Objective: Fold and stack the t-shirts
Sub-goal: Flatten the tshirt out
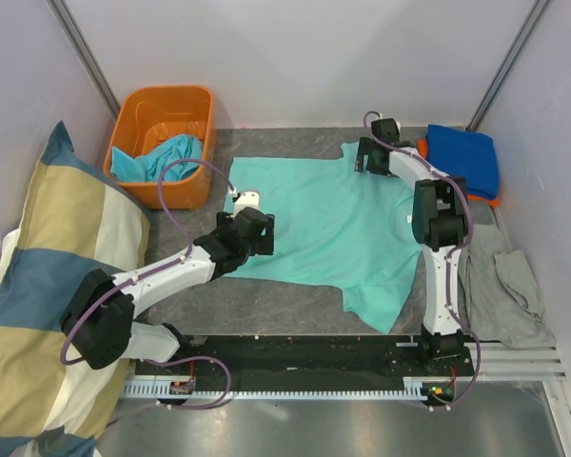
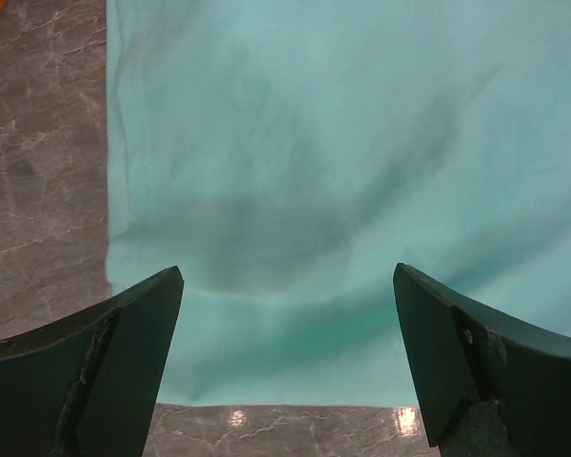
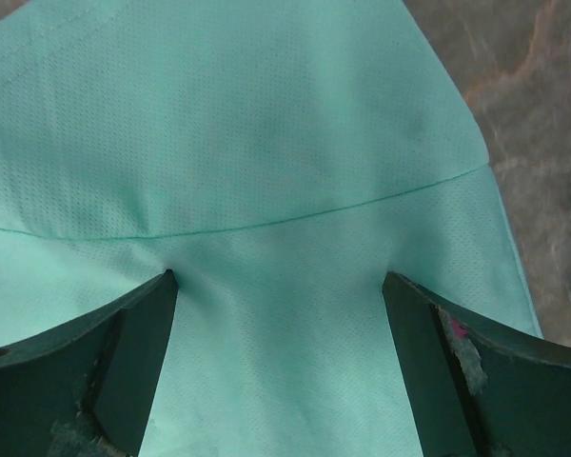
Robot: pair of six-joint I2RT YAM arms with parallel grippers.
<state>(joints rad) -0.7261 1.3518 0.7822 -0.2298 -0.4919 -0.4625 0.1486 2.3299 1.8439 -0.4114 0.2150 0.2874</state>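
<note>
One grey marbled desk (image 1: 266,305) carries everything, hemmed by pale walls at the back and on both sides. A big blue-and-cream striped pillow (image 1: 48,286) crowds its left edge beside the left arm's base. The mint t-shirt (image 1: 333,228) lies spread flat in the middle, its long axis running left to right. Its hem is at the left, its neck at the right near the right arm's elbow, one sleeve points to the far side and the other to the near edge. Bare desk shows along the near side of the shirt and in a narrow strip behind it. An orange tub (image 1: 162,143) stands at the far left, just beside the hem's far corner, with a crumpled turquoise t-shirt (image 1: 167,157) inside. A grey cloth (image 1: 509,286) lies rumpled at the right edge, close to the right arm. A folded royal blue t-shirt (image 1: 464,157) sits in the far right corner on an orange t-shirt (image 1: 423,148). The left hand (image 2: 285,286) hangs spread wide over the hem, near its corner. The right hand (image 3: 278,281), also spread wide, has its tips down on the cloth at the far sleeve's seam.
</note>
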